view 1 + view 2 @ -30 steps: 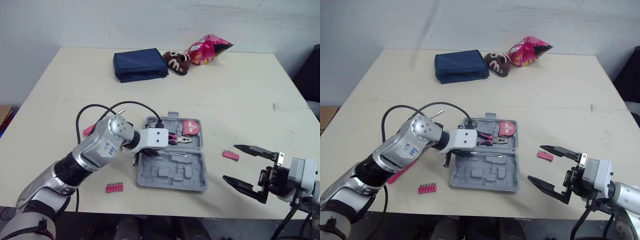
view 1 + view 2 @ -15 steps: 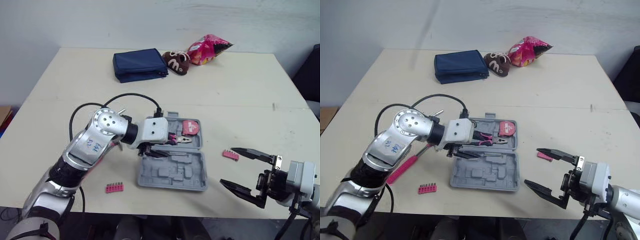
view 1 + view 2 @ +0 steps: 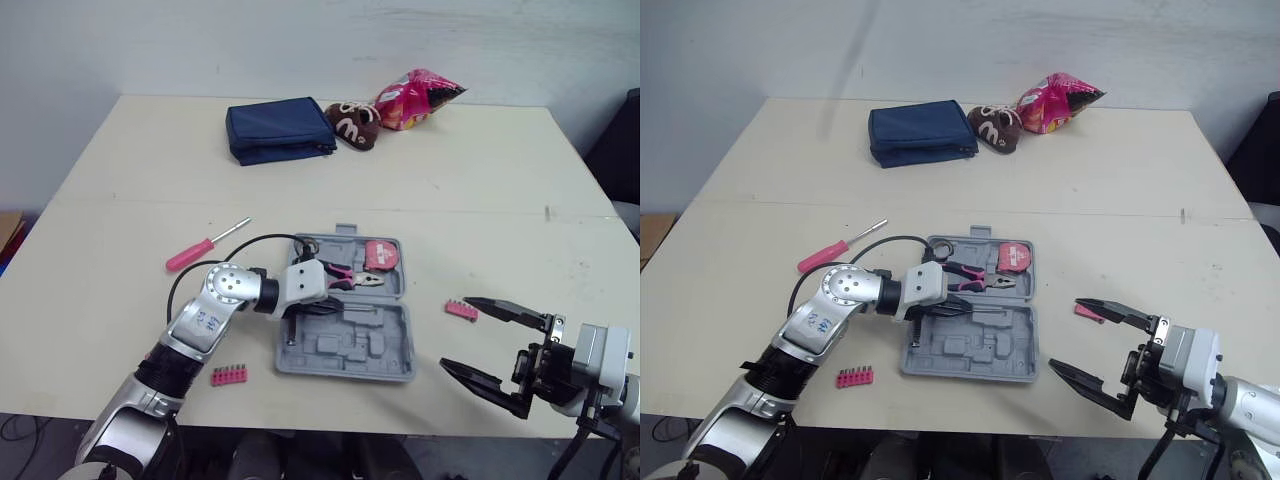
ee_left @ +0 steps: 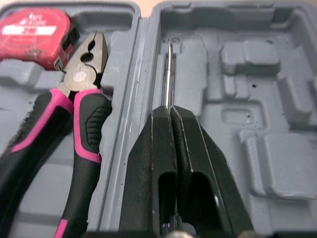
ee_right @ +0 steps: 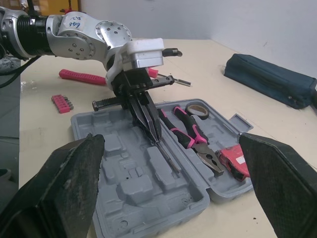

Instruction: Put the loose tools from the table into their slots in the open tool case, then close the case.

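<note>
A white "m" marks the brown pouch [image 3: 352, 124] by the table's [image 3: 480, 180] far edge; the tape measure [image 4: 34, 30] label is illegible.

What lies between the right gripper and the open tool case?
A pink bit strip lies there, close to the open right gripper; the rest is bare table, as the left eye view shows.

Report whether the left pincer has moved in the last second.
Yes. The left pincer, shut on a metal shaft, edged to the robot's right, further inside the tool case.
</note>
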Available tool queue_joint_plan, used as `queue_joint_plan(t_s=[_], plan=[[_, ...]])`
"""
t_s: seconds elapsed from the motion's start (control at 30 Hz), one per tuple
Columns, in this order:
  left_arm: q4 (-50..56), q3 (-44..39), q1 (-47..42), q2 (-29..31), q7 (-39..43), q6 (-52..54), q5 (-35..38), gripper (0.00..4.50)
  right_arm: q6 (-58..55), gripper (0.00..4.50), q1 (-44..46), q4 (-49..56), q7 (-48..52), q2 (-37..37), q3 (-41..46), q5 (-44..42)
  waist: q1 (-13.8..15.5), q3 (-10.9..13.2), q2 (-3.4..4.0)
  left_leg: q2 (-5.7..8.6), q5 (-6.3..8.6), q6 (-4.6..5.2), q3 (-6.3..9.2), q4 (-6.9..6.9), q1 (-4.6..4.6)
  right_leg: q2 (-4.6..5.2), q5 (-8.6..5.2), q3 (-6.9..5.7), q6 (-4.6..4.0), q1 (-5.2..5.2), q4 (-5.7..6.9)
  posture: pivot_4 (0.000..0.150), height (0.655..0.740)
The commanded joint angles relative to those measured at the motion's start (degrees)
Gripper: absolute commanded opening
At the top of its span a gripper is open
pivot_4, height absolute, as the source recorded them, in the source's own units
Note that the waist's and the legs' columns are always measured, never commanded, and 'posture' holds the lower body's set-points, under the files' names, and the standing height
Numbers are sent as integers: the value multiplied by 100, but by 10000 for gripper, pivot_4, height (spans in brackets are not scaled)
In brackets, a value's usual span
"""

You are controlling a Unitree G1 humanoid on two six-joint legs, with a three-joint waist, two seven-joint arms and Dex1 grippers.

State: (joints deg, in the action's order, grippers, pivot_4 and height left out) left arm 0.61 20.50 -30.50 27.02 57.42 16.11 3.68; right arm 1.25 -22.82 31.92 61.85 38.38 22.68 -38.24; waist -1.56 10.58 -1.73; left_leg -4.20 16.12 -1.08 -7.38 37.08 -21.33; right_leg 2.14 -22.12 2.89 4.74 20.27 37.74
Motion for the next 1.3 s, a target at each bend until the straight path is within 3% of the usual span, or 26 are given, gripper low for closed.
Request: queue_joint_plan(t_s=[0.03, 0.3, 0.5, 0.6, 0.7, 0.8, 0.93, 1.03, 1.13, 1.3], plan=[[-69, 44, -51, 21, -109, 87, -182, 392, 202, 45000, -91, 37, 89, -101, 101, -20, 1, 0, 0, 1, 0, 0, 0, 0, 0, 1, 0, 0, 0, 0, 0, 1500, 7400], [-311, 554, -60, 183, -270, 1155, -693, 392, 589, 45000, -298, -245, 356, -268, 163, 60, -2, -15, 4, 1, 1, 2, 2, 0, 24, 1, 1, -1, 1, -28, -3, 1500, 7400], [-590, 1215, -194, 85, 40, 1952, -700, 392, 668, 45000, -306, -316, 389, -286, 166, 57, -5, -81, 15, 0, 50, 32, 11, -19, 120, 6, 0, -10, 0, -149, -46, 1500, 7400], [-760, 1276, -201, -28, -161, 1801, -782, 392, 643, 45000, -292, -282, 337, -269, 162, 52, -2, -191, 18, -1, 67, 32, 18, -47, 126, 17, -3, -29, -6, -192, -91, 1500, 7400], [-845, 613, -206, -360, -469, 802, -411, 392, 547, 45000, -272, -155, 178, -228, 209, 47, 18, -218, 42, 6, 67, 38, 18, -64, 126, 33, -2, -33, -6, -198, -114, 1500, 7400], [-581, -229, -150, -569, -95, -178, 421, 392, 426, 45000, -302, -18, 74, -137, 320, -9, 43, -204, 85, 28, 53, 62, 30, -68, 124, 57, 6, -39, 4, -177, -120, 1500, 7400], [-9, -1351, 59, -77, 964, -823, 1659, 392, 124, 45000, -383, 153, 33, 157, 736, -244, -3, -142, 41, 27, 40, 51, 44, -77, 69, 57, 11, -67, 2, -124, -121, 1500, 7400], [146, -1953, 109, 294, 1029, -733, 2084, 392, -44, 45000, -409, 113, 124, 356, 1017, -354, -1, -141, 43, 19, 26, 16, 44, -77, 17, 42, 10, -71, 2, -70, -122, 1500, 7400], [378, -2443, 310, 792, 936, -204, 2383, 8995, -108, 45000, -377, -133, 271, 511, 1309, -387, 3, -128, 49, 16, 24, 13, 45, -74, 13, 36, 4, -70, 5, -68, -126, 1500, 7400], [-379, -3676, 1471, 1838, 1125, -931, 2188, 32256, 318, 45000, -420, -1029, 840, 559, 1796, -62, -30, -109, 33, 17, 29, 20, 34, -80, 20, 37, 3, -64, 9, -69, -138, 1500, 7400]])
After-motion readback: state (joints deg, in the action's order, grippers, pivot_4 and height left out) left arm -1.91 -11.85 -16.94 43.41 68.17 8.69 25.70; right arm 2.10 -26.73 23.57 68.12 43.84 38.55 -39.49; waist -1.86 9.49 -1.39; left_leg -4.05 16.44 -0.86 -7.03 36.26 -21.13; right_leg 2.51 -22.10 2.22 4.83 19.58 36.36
